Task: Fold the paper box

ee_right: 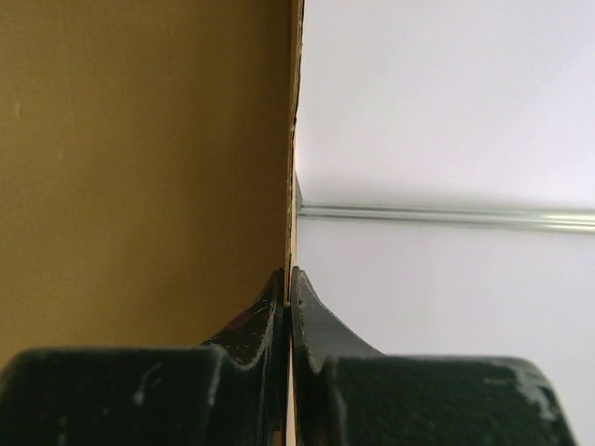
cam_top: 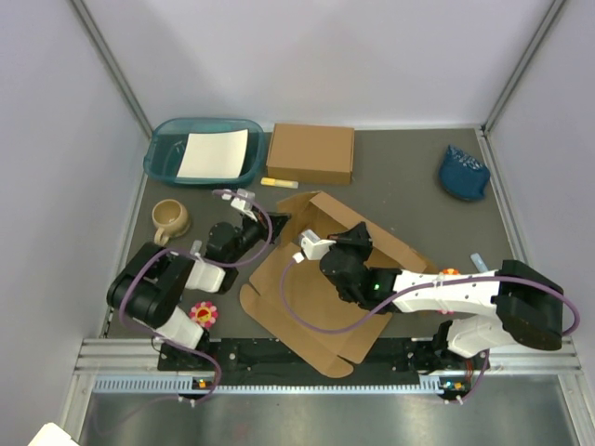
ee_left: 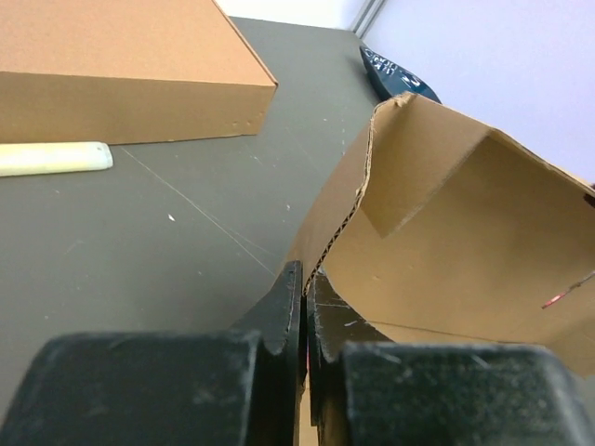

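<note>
Black fingers (ee_left: 284, 311) of the left gripper (ee_left: 305, 279) are pinched together on a raw corrugated edge of the paper box (cam_top: 263, 299), with only the board's thickness between them. From that grip a panel rises ahead and to the gripper's right, curling over with a folded corner flap showing its inner face. Ahead and to the left of these fingertips lies a yellow stick (ee_left: 51, 158) on the table (ee_left: 186, 242), and just past it stands a closed box (ee_left: 121, 56). The right gripper (ee_right: 289, 279) is likewise clamped on the paper box: its jaws meet on a thin edge, the brown wall filling everything to its left and the pale enclosure wall to its right. From above, the paper box lies partly unfolded between the two arms, its flat base spreading back toward their mounts and its raised walls at the far side, where both grippers hold it. Further out beyond the left gripper sits a teal tray (cam_top: 163, 158) with a white sheet (cam_top: 214, 154) in it; a mug (cam_top: 170, 218) stands off to that gripper's left. Well beyond the right gripper, to its right, is a blue object (cam_top: 463, 172).
</note>
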`<action>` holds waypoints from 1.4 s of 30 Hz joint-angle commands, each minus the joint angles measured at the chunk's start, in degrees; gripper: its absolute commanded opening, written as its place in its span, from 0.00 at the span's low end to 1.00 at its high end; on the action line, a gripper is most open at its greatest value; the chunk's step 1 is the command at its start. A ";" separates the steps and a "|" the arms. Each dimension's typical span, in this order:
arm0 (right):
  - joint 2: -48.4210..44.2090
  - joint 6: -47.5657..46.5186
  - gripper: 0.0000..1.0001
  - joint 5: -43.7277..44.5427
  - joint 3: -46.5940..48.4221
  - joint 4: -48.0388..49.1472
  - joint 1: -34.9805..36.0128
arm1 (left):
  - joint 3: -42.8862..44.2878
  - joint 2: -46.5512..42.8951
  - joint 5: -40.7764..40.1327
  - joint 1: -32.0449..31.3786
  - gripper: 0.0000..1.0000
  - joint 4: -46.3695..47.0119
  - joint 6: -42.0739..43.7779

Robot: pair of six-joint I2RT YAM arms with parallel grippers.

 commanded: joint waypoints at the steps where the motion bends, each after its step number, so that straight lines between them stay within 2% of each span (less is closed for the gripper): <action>1: 1.01 3.32 0.00 -5.40 -1.14 -2.12 1.30 | -2.49 -6.52 -3.52 -3.27 0.00 11.61 -0.23; 13: 2.86 1.82 0.00 -3.47 -0.87 -0.89 1.74 | -6.62 -12.69 -10.30 -11.71 0.00 5.72 3.28; 18: 3.04 2.00 0.00 -3.29 -0.78 -1.41 2.00 | -8.12 -11.46 -10.13 -12.85 0.06 7.21 3.02; 27: 2.86 2.18 0.00 -3.38 -0.79 -1.41 2.18 | -8.99 -13.39 -11.00 -15.58 0.21 3.00 6.01; 42: 2.86 2.26 0.00 -3.64 -0.79 -1.15 2.18 | -12.86 -21.74 -14.95 -17.25 0.25 -4.92 7.33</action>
